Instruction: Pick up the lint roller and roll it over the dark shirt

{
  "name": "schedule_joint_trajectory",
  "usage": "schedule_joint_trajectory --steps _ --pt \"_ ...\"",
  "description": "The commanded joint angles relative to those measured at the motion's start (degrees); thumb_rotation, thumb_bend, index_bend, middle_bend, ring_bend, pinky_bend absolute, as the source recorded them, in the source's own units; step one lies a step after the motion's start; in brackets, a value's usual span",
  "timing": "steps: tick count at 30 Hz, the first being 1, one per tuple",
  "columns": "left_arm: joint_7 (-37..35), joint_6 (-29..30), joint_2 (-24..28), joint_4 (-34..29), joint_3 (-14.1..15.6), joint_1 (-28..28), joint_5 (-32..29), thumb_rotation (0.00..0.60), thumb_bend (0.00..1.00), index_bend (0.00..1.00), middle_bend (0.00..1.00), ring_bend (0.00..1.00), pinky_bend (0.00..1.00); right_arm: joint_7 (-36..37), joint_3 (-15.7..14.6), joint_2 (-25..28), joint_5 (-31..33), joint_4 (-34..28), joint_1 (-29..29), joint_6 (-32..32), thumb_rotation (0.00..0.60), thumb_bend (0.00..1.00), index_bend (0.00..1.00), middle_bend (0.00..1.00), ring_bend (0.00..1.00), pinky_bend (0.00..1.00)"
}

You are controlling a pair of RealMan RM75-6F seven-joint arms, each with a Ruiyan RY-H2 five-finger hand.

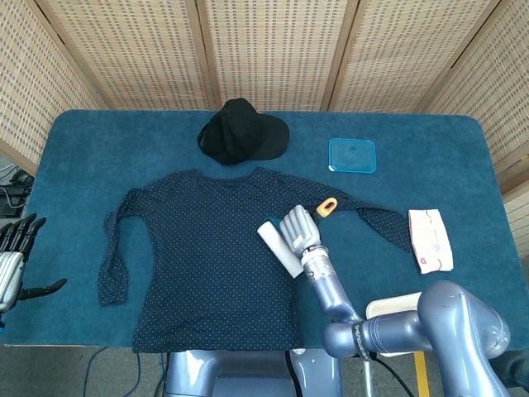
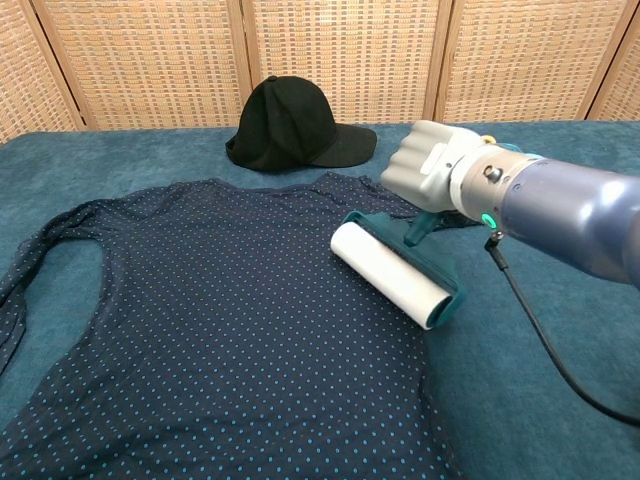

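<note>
A: Where's the roller [image 2: 392, 273] right now?

B: On the shirt [image 1: 207, 248], at the right edge of the body, near the right armpit. In the chest view the white drum lies on the dotted cloth with its near end just at the side edge.

A: And who has it?

B: The right hand [image 1: 298, 231]. Its fingers are clenched round the teal handle, whose orange tip pokes out toward 1 o'clock in the head view. The left hand [image 1: 11, 256] hangs off the table at 9 o'clock, fingers spread, holding nothing, well apart from everything.

A: Which way does the drum lie from the fist?

B: Just beside it, at about 9 o'clock in the head view. Its long axis runs from 11 to 5 o'clock, so it would roll crosswise, toward 8 or 2.

A: So the next stroke?

B: I'd judge toward 8 o'clock, back over the chest; the other way runs off onto the table [image 1: 463, 165]. The cap [image 1: 241, 132], lid [image 1: 352, 155] and packet [image 1: 431, 240] are clear of that path.
</note>
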Motion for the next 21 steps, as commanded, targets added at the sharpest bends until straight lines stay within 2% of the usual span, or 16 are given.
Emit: schedule_joint_trajectory --steps 1,8,15,21 --pt "0.0 0.0 0.0 0.0 0.0 0.0 -0.1 0.600 0.00 0.00 0.00 0.00 0.00 0.0 0.2 0.3 0.3 0.0 -0.2 -0.3 0.600 0.80 0.73 1.00 1.00 1.00" --pt "-0.2 -0.3 0.0 0.2 0.0 -0.1 -0.3 0.600 0.00 0.00 0.00 0.00 0.00 -2.3 0.8 -2.3 1.0 -0.3 0.6 -0.1 0.600 0.80 0.73 1.00 1.00 1.00" --pt "-0.5 -0.4 0.0 0.4 0.0 -0.2 -0.4 0.600 0.00 0.00 0.00 0.00 0.00 -5.5 2.3 -8.1 0.0 -1.7 3.2 0.5 0.600 0.80 0.73 1.00 1.00 1.00" --pt "-0.4 -0.7 -0.1 0.6 0.0 -0.4 -0.5 0.600 0.00 0.00 0.00 0.00 0.00 -8.8 2.3 -12.3 0.0 -2.1 4.5 1.7 0.600 0.80 0.73 1.00 1.00 1.00"
